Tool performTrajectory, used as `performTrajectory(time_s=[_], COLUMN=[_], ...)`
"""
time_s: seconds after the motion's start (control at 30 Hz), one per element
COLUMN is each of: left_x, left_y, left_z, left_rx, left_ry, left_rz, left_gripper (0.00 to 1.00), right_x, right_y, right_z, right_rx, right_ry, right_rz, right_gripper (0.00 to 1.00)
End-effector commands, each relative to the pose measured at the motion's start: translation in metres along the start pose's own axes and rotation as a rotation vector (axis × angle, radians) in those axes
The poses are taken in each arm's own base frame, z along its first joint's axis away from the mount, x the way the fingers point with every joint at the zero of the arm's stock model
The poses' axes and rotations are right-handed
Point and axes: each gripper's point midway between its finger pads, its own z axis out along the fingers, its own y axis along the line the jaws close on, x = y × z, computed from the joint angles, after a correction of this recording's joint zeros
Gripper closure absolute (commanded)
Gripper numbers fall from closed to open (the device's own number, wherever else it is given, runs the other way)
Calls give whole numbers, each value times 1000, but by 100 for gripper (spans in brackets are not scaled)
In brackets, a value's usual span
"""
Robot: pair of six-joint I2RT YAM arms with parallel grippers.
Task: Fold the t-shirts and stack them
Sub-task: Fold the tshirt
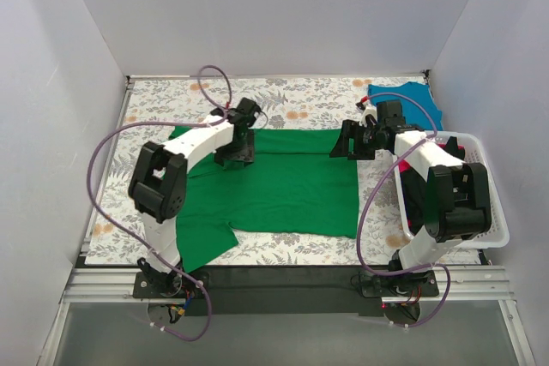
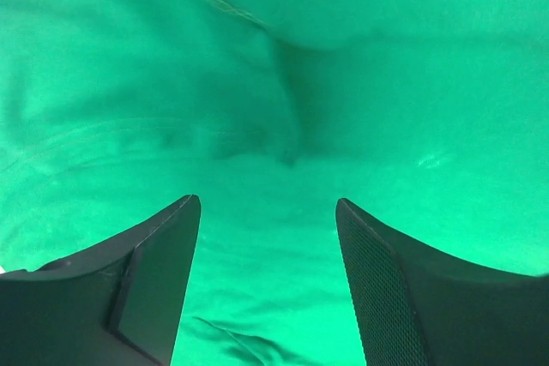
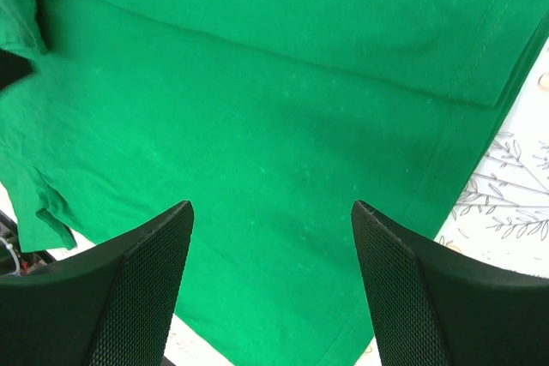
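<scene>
because the green t-shirt (image 1: 292, 182) lies spread out for folding, the left gripper (image 2: 268, 203) and right gripper (image 3: 271, 207) sit near its far edge, 2 jaw pairs spread, pinching nothing.

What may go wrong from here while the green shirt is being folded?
The left gripper is open above a crease in the green t-shirt; folding over it may leave a bump. The near sleeve sticks out sideways and may spoil a neat fold. The right gripper hangs open by the shirt's edge and may grab one layer only.
</scene>
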Motion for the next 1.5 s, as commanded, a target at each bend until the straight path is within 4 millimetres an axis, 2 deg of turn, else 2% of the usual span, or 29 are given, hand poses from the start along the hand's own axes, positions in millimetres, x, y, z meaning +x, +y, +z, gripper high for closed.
performTrajectory(time_s=[0.0,0.03,0.07,0.1,0.13,0.17,0.23,0.27,0.33,0.53,0.63,0.9,1.03,1.2,1.33,1.47], left_x=[-39,-37,-38,-33,-41,-27,-23,-24,-16,-3,-7,-11,-3,7,8,8], left_y=[31,39,64,70,90,100,109,119,126,133,137,147,155,153,149,147], left_z=[-42,-41,-39,-35,-32,-26,-23,-18,-7,15,26,31,36,46,50,46], left_rx=[132,153,173,206,225,227,253,254,259,218,194,140,82,73,89,105], left_ry=[-152,-149,-167,-152,-180,-167,-171,-186,-164,-141,-154,-171,-170,-140,-124,-124], left_rz=[-286,-338,-436,-488,-592,-634,-702,-742,-783,-775,-754,-727,-713,-694,-686,-685], left_gripper=[37,38,39,42,43,45,49,50,54,57,59,57,56,57,64,77], right_x=[-19,-20,-21,-21,-21,-20,-18,-17,-16,-15,-10,-8,-6,-5,-4,-3], right_y=[9,10,11,11,13,14,15,16,17,18,17,17,16,16,15,15], right_z=[-2,-2,-2,-2,-2,-1,-1,0,0,-1,0,-1,0,2,2,1], right_rx=[-19,-24,-32,-35,-39,-45,-52,-55,-61,-67,-68,-69,-66,-68,-66,-63], right_ry=[-33,-34,-34,-32,-32,-28,-22,-19,-17,-16,-6,-5,0,5,6,6], right_rz=[-28,-29,-29,-27,-29,-29,-30,-29,-30,-39,-37,-36,-34,-33,-34,-34], right_gripper=[20,20,20,21,22,22,22,23,23,23,23,23,23,24,24,24])
